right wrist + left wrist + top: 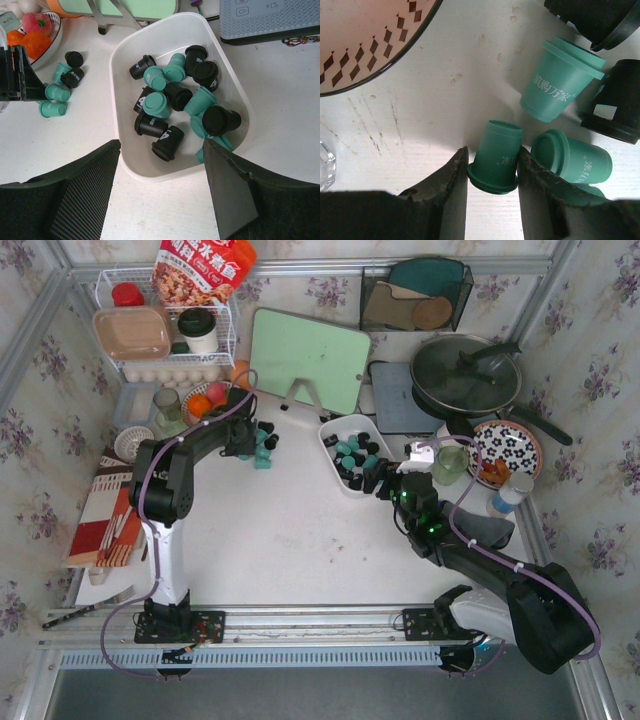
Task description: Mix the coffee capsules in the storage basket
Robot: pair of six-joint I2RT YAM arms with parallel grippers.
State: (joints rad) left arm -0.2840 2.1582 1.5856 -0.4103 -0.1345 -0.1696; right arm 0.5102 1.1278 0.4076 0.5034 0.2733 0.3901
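Teal capsule point(495, 160), flange toward wrist, lies lengthwise, seemingly pinched by left hand point(492, 150).

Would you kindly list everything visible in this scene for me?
Storage basket: one, white, centre.
Capsules in basket: about fourteen, teal and black, mixed.
Loose capsules: about six, teal and black, left of basket.
Cutting board: one, green, behind basket.
Lidded pan: one, black, back right.
Wire rack: one, white, back left.
Floral plate: one, white-black, right of basket.
Left tool: one, black, closed on a teal capsule.
Right tool: one, black, open over basket's near end.
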